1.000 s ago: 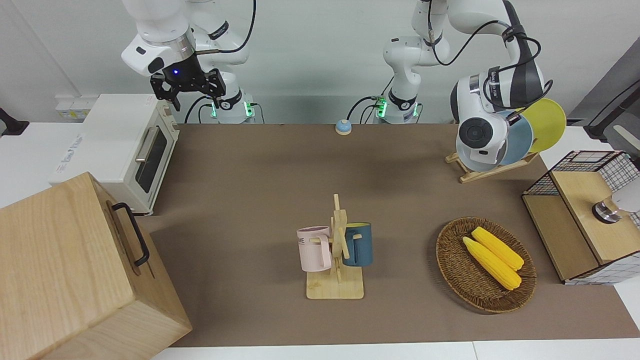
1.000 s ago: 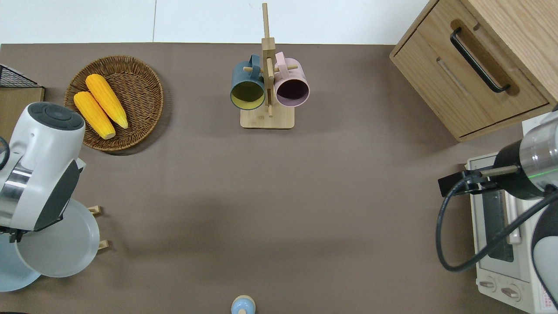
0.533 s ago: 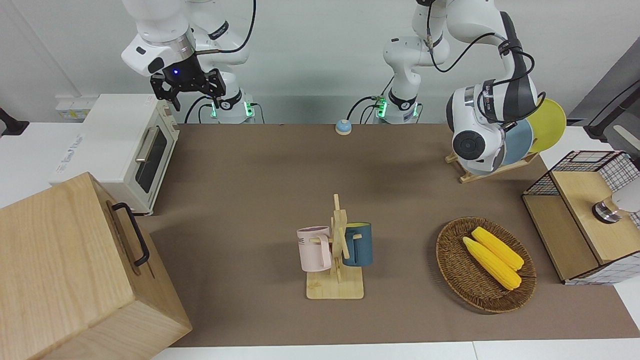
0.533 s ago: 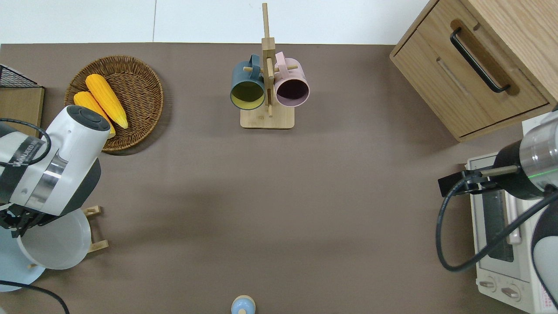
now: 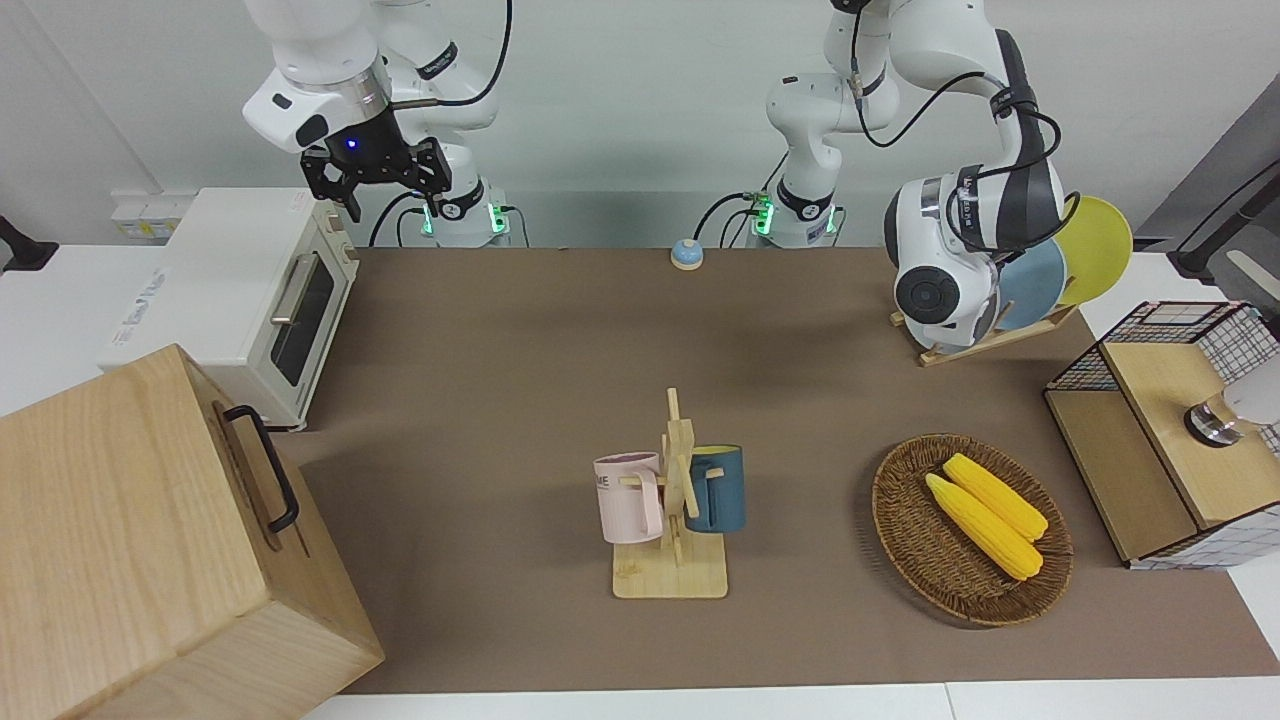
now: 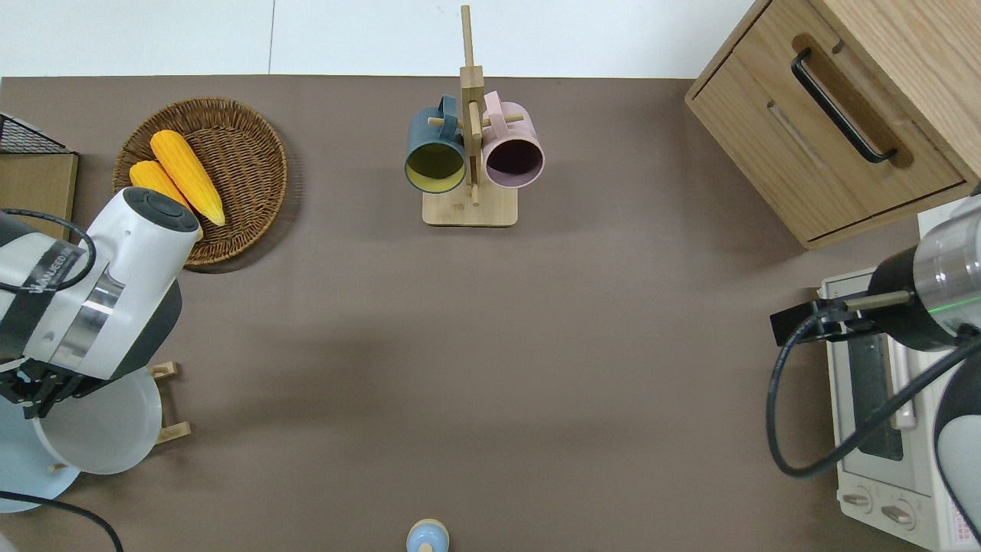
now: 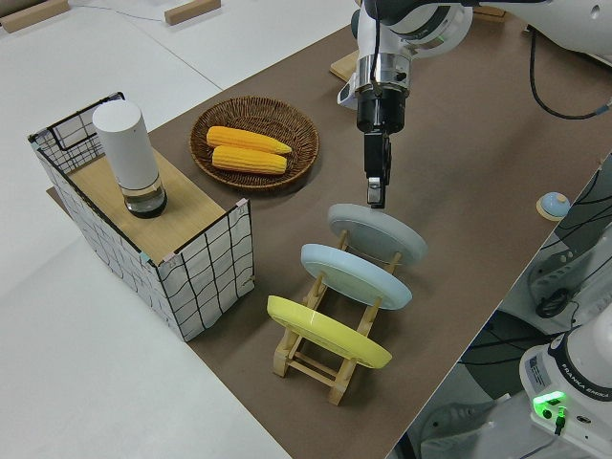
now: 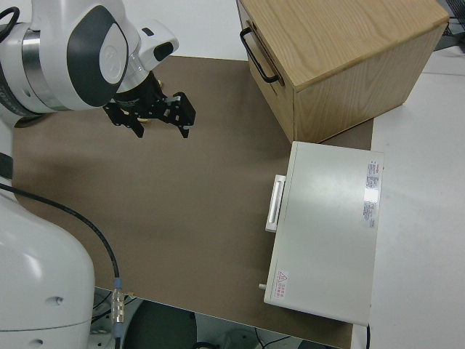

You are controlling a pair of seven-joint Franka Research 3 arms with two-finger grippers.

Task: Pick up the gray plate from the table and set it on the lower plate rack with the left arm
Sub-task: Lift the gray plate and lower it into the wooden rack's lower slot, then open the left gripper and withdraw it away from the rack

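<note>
The gray plate (image 7: pixel 378 234) leans in the lowest slot of the slanted light-wood plate rack (image 7: pixel 316 361) at the left arm's end of the brown table (image 6: pixel 490 345). It also shows in the overhead view (image 6: pixel 103 429). My left gripper (image 7: pixel 377 196) points down over the plate, with its fingertips opening at the rim on the side farther from the robots. The white wrist hides the fingertips in the overhead view. My right gripper (image 5: pixel 378 185) is open, empty and parked.
A blue plate (image 7: pixel 356 275) and a yellow plate (image 7: pixel 328 332) fill the higher slots. A wicker basket (image 6: pixel 245 123) with corn lies farther from the robots than the rack. A wire crate (image 7: pixel 206 263) stands beside the rack. A mug stand (image 6: pixel 469 211) is mid-table.
The left arm has tilted the gray plate up and brought it down into the rack's lowest slot. In the last half second the wrist shifted slightly and the left gripper began to open. The right arm has not moved.
</note>
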